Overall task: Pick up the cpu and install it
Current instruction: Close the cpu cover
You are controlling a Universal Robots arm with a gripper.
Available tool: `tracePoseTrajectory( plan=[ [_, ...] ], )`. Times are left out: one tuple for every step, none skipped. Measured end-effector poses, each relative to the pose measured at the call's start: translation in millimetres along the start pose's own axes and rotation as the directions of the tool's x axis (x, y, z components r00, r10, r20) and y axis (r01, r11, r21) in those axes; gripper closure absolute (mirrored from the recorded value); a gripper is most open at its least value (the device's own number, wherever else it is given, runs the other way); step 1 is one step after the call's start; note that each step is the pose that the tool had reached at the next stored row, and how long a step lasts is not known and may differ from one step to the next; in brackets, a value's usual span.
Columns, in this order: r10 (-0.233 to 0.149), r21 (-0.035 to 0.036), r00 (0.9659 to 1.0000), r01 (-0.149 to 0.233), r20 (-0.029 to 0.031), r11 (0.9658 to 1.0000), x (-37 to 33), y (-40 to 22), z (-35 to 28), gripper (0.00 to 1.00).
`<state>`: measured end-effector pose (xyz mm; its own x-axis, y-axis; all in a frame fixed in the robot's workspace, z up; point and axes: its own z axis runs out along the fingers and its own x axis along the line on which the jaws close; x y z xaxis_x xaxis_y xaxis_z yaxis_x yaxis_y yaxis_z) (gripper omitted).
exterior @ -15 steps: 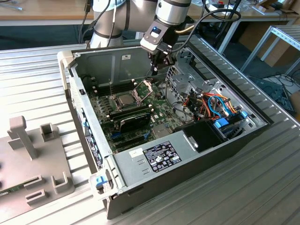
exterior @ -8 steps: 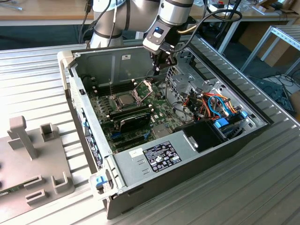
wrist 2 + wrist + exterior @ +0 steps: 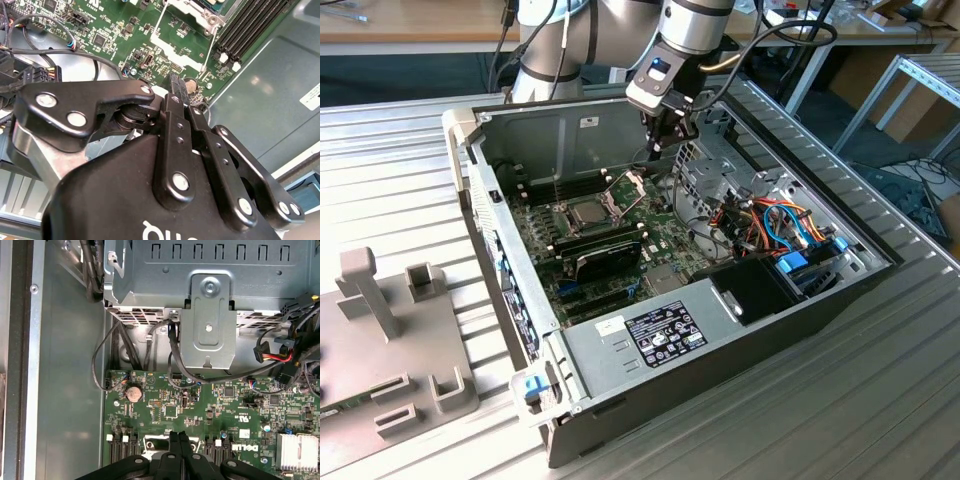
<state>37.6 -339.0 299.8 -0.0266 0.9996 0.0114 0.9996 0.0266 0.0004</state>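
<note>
Cpu (image 3: 583, 212) is not between the fingers (image 3: 175, 95), which are pressed together on nothing just above the raised hinged frame (image 3: 627, 184); it lies flat on the motherboard (image 3: 200, 405) beyond that frame, so a descent risks striking the frame or knocking the chip askew.

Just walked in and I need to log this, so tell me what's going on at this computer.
A robot arm's black hand hangs inside the open grey metal computer case, just above the green motherboard. Its fingers are closed together with nothing between them. The small silver-grey square cpu appears to lie in its socket, apart from the hand, and the socket's hinged metal frame stands open beside it.
</note>
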Motion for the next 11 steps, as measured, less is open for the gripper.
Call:
tracePoseTrajectory(
  plan=[
    [0.0, 0.0, 1.0, 0.0, 0.0, 1.0, 0.0, 0.1, 0.0, 0.89],
    [0.0, 0.0, 1.0, 0.0, -0.0002, 1.0, 0.0, 0.6, 0.2, 0.89],
    [0.0, 0.0, 1.0, 0.0, -0.0002, 1.0, 0.0, 1.1, 0.3, 0.89],
    [0.0, -0.0001, 1.0, 0.0, -0.0004, 1.0, 0.0, 1.8, 0.8, 0.89],
    [0.0, -0.0001, 1.0, 0.0, -0.0003, 1.0, 0.0, 2.2, 1.3, 0.89],
    [0.0, -0.0001, 1.0, 0.0, -0.0002, 1.0, -0.1, 2.6, 2.0, 0.89],
    [0.0, 0.0, 1.0, 0.0, -0.0001, 1.0, -0.1, 3.4, 3.7, 0.89],
    [0.0, 0.0, 1.0, 0.0, -0.0001, 1.0, -0.2, 4.2, 5.3, 0.89],
    [0.0, 0.0, 1.0, 0.0, -0.0001, 1.0, -0.2, 5.2, 7.4, 0.89],
    [0.0, 0.0, 1.0, 0.0, -0.0001, 1.0, -0.3, 6.3, 9.2, 0.89],
    [0.0, 0.0001, 1.0, 0.0, 0.0003, 1.0, -0.3, 6.3, 9.2, 0.89]
  ],
)
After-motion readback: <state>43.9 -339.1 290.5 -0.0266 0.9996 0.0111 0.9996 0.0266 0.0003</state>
